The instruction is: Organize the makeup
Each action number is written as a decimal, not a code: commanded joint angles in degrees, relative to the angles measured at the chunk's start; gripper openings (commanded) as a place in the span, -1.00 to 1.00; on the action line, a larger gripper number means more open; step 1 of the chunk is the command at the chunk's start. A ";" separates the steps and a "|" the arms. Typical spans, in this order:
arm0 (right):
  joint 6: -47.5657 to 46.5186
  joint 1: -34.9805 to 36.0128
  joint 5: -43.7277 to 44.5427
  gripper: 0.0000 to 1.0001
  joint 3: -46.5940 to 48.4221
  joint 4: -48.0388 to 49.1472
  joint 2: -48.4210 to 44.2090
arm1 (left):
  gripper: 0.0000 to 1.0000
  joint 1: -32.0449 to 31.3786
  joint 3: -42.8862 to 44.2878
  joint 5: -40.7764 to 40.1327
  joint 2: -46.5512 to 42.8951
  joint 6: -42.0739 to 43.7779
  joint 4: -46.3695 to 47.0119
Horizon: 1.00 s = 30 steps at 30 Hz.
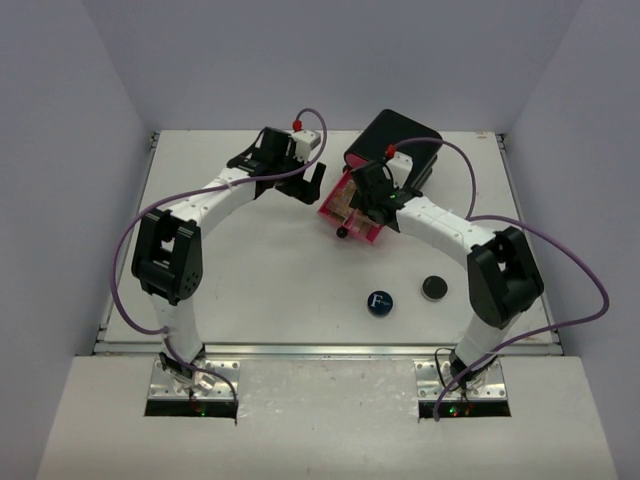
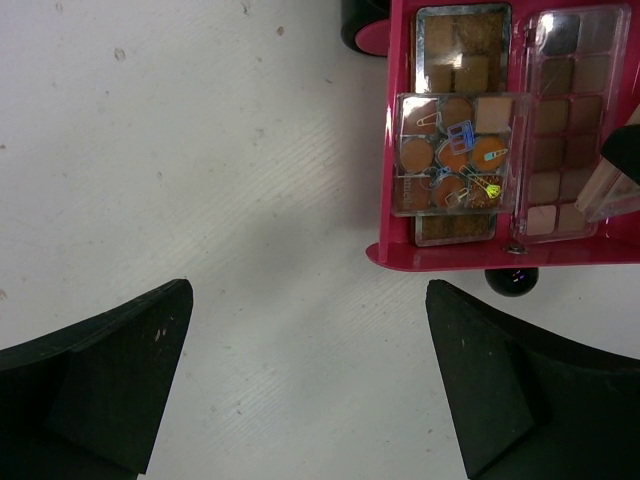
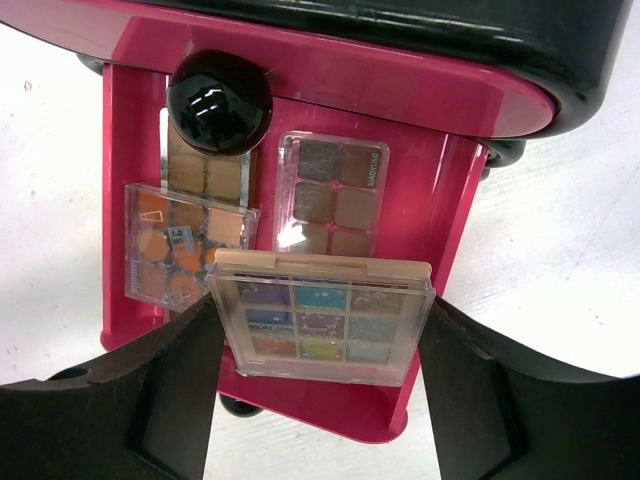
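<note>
A multicoloured palette (image 3: pixel 320 320) is pinched by its two side edges in my right gripper (image 3: pixel 322 335), which holds it just above the pulled-out pink drawer (image 3: pixel 400 405). Inside that drawer lie a brown palette (image 3: pixel 335 195) and a clear one with orange pans (image 3: pixel 180 250). From the left wrist the same drawer (image 2: pixel 450 256) shows that orange palette (image 2: pixel 455 150) and a long brown one (image 2: pixel 565 120). My left gripper (image 2: pixel 310 340) hangs open over bare table, left of the drawer. On the table nearer the arm bases rest a round blue compact (image 1: pixel 379 302) marked "F" and a small black compact (image 1: pixel 433 288).
The black box (image 1: pixel 395 150) that the drawer slides from stands at the back, right of centre. A round black knob (image 3: pixel 218 100) sits on the drawer above, and another knob (image 2: pixel 512 280) on this drawer's front. White walls close the table's sides and back.
</note>
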 commanded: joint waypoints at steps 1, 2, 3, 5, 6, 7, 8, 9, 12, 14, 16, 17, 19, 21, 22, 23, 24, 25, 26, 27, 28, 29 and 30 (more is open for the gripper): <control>1.57 0.28 0.85 0.28 2.67 -0.41 0.39 | 1.00 0.46 1.96 1.23 -0.31 -0.59 1.45; 1.59 0.28 0.85 0.30 2.68 -0.48 0.33 | 1.00 0.45 2.07 1.24 -0.35 -0.55 1.45; 1.71 0.28 0.85 0.34 2.74 -0.63 0.29 | 1.00 0.45 2.17 1.29 -0.39 -0.54 1.45; 1.95 0.27 0.75 0.40 2.89 -0.87 0.31 | 1.00 0.45 2.25 1.43 -0.40 -0.60 1.43; 1.94 0.20 0.64 0.47 3.07 -0.88 0.48 | 1.00 0.45 2.33 1.50 -0.48 -0.60 1.36; 1.87 0.27 0.45 0.48 3.34 -0.95 0.61 | 1.00 0.45 2.40 1.50 -0.55 -0.60 1.36; 1.82 0.28 0.28 0.48 3.47 -0.96 0.72 | 1.00 0.45 2.41 1.54 -0.65 -0.55 1.32; 1.78 0.28 0.14 0.48 3.59 -0.98 0.82 | 1.00 0.45 2.41 1.58 -0.74 -0.50 1.27; 1.92 0.28 0.12 0.51 4.00 -1.38 0.99 | 1.00 0.43 2.41 1.50 -0.80 -0.36 1.27; 1.95 0.28 -0.02 0.55 4.00 -1.24 0.99 | 1.00 0.45 2.49 1.50 -0.82 -0.33 1.19; 1.86 0.28 -0.14 0.62 4.11 -0.95 1.10 | 1.00 0.45 2.67 1.48 -0.65 -0.45 1.18; 1.86 0.28 -0.19 0.62 4.16 -1.10 1.15 | 1.00 0.45 2.67 1.43 -0.65 -0.50 1.18; 2.03 0.28 -0.33 0.62 4.31 -1.22 1.09 | 1.00 0.45 2.63 1.46 -0.74 -0.47 1.14; 1.73 0.36 -0.53 0.62 4.34 -1.15 0.76 | 1.00 0.45 2.59 1.57 -0.74 -0.42 1.10; 1.53 0.33 -0.71 0.62 4.28 -1.06 0.46 | 1.00 0.45 2.59 1.55 -0.85 -0.38 0.98; 1.34 0.28 -0.90 0.61 4.18 -0.97 0.13 | 1.00 0.45 2.59 1.51 -0.99 -0.34 0.84; 0.60 0.28 -1.17 0.60 4.02 -0.65 -0.35 | 0.99 0.45 2.59 1.71 -1.26 -0.39 0.78; -0.24 0.28 -1.42 0.59 3.84 -0.31 -0.97 | 0.98 0.43 2.56 1.95 -1.54 -0.45 0.72; -1.19 0.28 -1.67 0.59 3.62 0.04 -1.81 | 0.96 0.36 2.49 2.23 -1.84 -0.51 0.66; -1.98 0.28 -2.34 0.58 3.34 0.45 -2.62 | 0.95 0.34 2.40 2.48 -2.32 -0.49 0.64; -4.23 0.28 -4.34 0.58 2.92 1.34 -3.56 | 0.89 0.13 2.29 2.64 -3.21 -0.34 0.54; -5.85 0.28 -5.46 0.58 2.57 1.84 -4.52 | 0.84 0.01 2.23 2.73 -3.99 -0.17 0.36; -6.70 0.28 -6.37 0.57 2.15 1.97 -6.08 | 0.76 -0.07 2.16 2.73 -4.61 0.05 0.10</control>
